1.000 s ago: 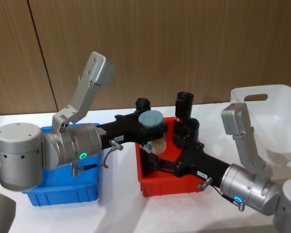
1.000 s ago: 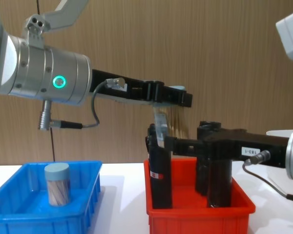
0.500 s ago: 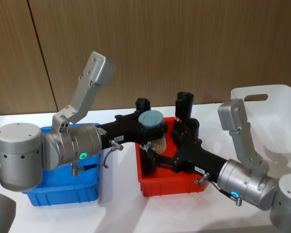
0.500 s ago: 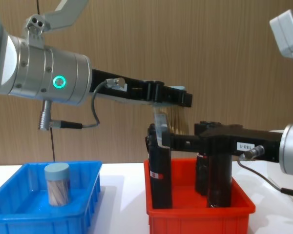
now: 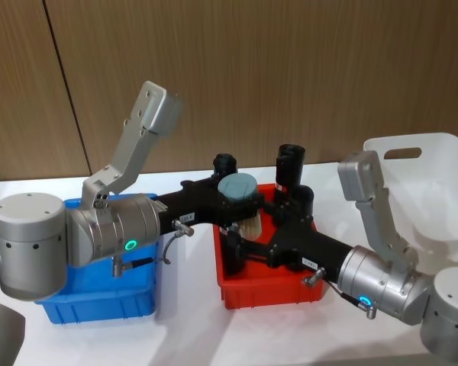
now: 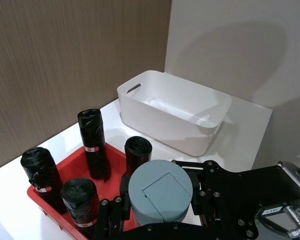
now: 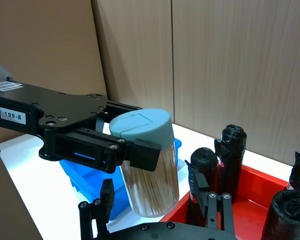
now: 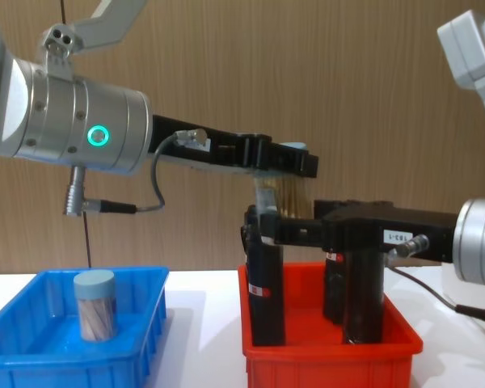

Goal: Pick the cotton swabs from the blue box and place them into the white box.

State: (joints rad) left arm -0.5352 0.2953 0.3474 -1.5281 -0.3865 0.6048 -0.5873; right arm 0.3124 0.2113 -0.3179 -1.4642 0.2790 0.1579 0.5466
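A small clear plastic tub of cotton swabs with a pale blue-grey lid (image 7: 147,160) is held in the air by the left hand (image 5: 240,202). It is clamped just under the lid, above the 10 o'clock corner of a red plastic bin (image 5: 263,293) holding tall black rolls (image 6: 92,145). The right hand (image 7: 160,210) is spread wide, one finger either side of the tub's lower body without closing on it. A second such tub (image 8: 94,305) stands in the shallow bright blue ribbed box (image 8: 32,279) at 9 o'clock of the red bin. The plain white smooth-sided box (image 5: 435,152) lies at 3 o'clock.

The tub is judged light and rigid, with a smooth, probably slippery wall and a hinged lid that might pop. It is best gripped across the mid-body, squarely. The things are carried by a smooth white tabletop (image 5: 191,328), and a wood-panelled wall (image 5: 290,76) is seen behind.
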